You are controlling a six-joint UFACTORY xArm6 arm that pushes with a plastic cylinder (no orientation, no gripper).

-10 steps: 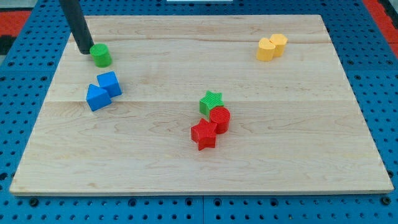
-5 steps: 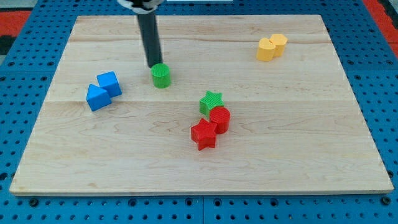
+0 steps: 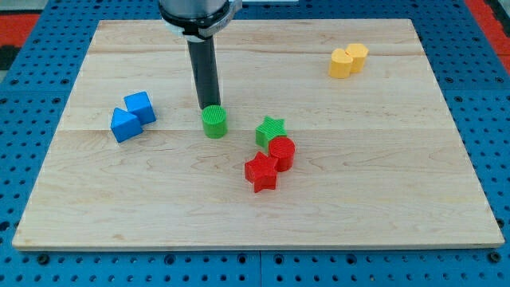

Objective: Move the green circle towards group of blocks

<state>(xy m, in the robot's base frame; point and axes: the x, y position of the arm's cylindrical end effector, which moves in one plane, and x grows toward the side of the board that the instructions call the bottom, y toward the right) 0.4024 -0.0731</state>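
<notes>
The green circle (image 3: 213,123) stands left of the board's middle. My tip (image 3: 209,108) touches its upper edge from the view's top. To its right, a short gap away, sits a group of three blocks: a green star (image 3: 271,130), a red circle (image 3: 281,151) and a red star (image 3: 260,172), packed together.
Two blue blocks (image 3: 132,116) sit touching at the view's left. Two yellow blocks (image 3: 348,60) sit touching at the view's top right. The wooden board (image 3: 382,191) lies on a blue pegboard.
The rod has pushed the green circle from the board's top left toward the middle, down and to the right, close to the green star group. The other blocks have not moved.
</notes>
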